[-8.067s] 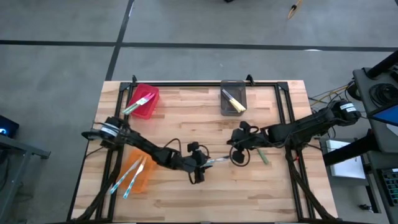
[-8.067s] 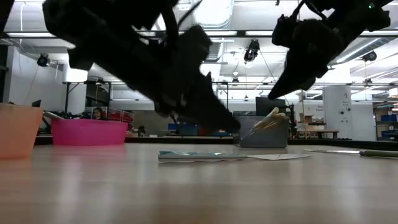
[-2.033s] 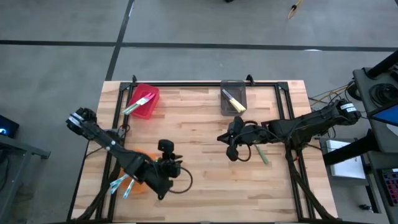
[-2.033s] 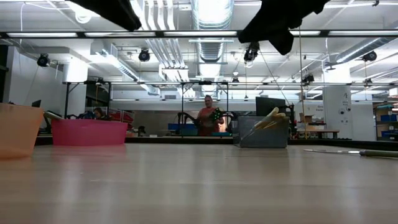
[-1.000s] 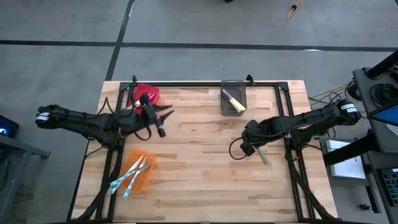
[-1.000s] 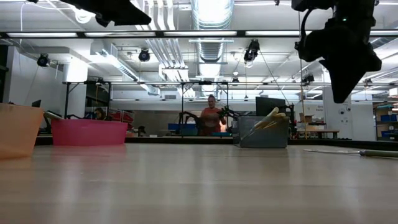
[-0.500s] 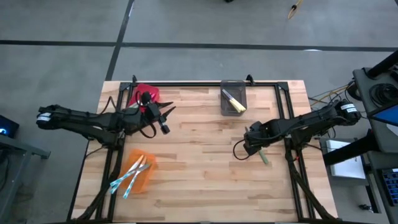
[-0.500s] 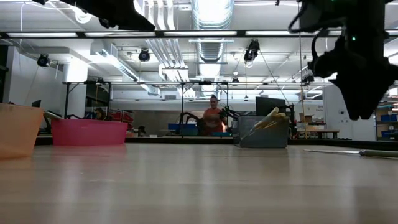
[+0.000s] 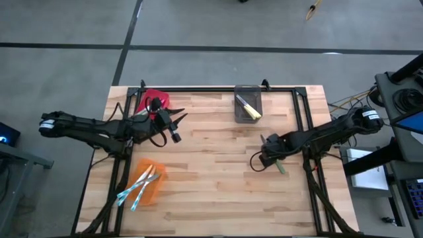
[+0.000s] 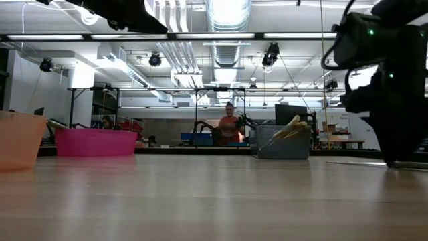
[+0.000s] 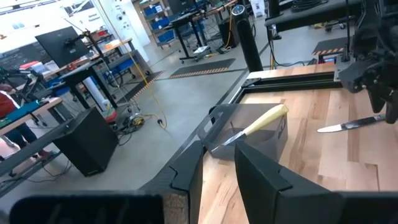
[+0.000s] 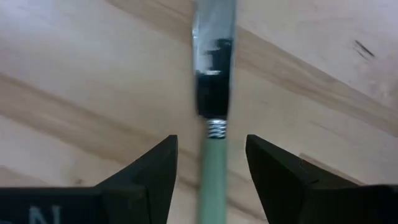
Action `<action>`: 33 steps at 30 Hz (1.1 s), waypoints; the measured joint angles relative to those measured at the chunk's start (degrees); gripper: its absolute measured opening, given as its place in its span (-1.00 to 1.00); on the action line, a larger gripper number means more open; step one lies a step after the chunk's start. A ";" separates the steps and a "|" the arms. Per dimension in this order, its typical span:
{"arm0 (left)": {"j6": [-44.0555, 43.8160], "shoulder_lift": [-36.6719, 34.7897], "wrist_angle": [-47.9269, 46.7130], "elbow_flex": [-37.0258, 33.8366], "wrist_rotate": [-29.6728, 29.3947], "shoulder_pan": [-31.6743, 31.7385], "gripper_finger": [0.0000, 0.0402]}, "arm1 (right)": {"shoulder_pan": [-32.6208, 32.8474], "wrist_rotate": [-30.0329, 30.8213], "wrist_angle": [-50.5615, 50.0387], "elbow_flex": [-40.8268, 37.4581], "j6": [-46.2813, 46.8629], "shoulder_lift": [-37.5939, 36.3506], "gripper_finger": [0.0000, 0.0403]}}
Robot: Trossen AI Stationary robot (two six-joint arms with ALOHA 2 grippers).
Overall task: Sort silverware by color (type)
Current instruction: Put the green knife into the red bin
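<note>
The wooden table point(image 9: 211, 172) fills the lower middle of the high view, with a red bin point(image 9: 153, 100) at its far left, a grey bin point(image 9: 248, 104) at the far middle holding a yellow-handled knife point(image 9: 249, 109), and an orange bin point(image 9: 147, 185) near the left holding light-blue-handled knives point(image 9: 135, 192). The left gripper point(image 9: 173, 127) hangs beside the red bin; its fingers point(image 11: 186, 174) stand narrowly apart, empty, as its wrist view shows. The right gripper point(image 9: 268, 158) is low over a green-handled knife point(image 9: 280, 165) on the table's right side. Its wrist view alone shows the open fingers point(image 12: 155, 174) straddling that knife point(image 12: 214, 168) without touching it.
</note>
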 joint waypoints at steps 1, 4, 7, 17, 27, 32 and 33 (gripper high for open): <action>0.00 0.00 0.00 0.00 0.00 0.00 -0.63 | 0.08 0.20 0.81 -0.98 -0.02 0.00 -0.10; 0.00 0.00 0.00 0.00 0.02 0.00 -0.63 | 0.51 0.98 3.68 -3.58 -0.59 -0.22 -0.13; -0.02 0.00 0.00 0.00 0.02 0.00 -0.63 | 1.06 1.49 5.62 -5.94 -1.09 -0.20 -0.23; -1.86 1.05 0.04 0.00 0.07 -0.11 -0.63 | 1.75 3.77 10.05 -6.77 -5.30 -0.11 -0.89; -12.71 2.63 0.46 -0.04 10.64 -3.22 -0.63 | 1.75 3.50 23.03 -7.13 -17.75 -0.42 -0.97; -15.58 5.26 0.92 -0.07 11.02 -5.99 -0.63 | 1.75 7.78 27.87 -7.12 -19.67 -0.39 -0.96; -15.92 5.93 1.28 -0.09 11.00 -6.41 -0.63 | 1.71 9.15 27.97 -7.09 -19.97 -0.40 -0.96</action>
